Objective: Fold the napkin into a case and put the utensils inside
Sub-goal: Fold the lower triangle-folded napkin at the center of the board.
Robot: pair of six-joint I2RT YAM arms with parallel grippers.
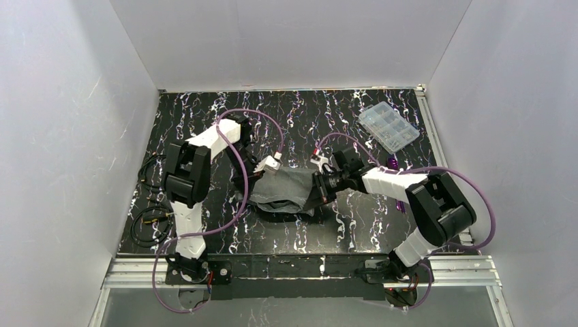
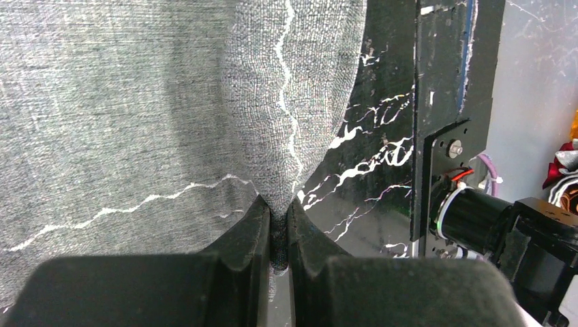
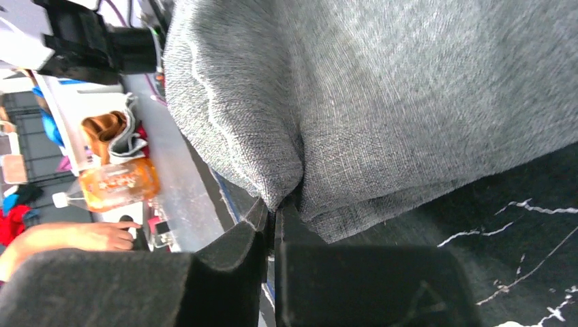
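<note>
Dark grey napkin [image 1: 286, 191], partly lifted off the worktop [image 1: 300, 116], sags left of the clear box [image 1: 388, 127], nearer the robot. Left gripper [image 2: 278, 208] and right gripper [image 3: 272, 212] each pinch 1 opposite edge, likely spreading it for folding.

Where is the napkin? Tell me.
In the top view the napkin is mid-table between the arms, pinched by the left pincer on its left and the right pincer on its right.

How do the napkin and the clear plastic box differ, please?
The napkin is dark grey cloth, bunched; the clear plastic box is transparent, with compartments. The napkin is pinched by the left gripper and right gripper; the box lies untouched at the far right. Both are over the table.
</note>
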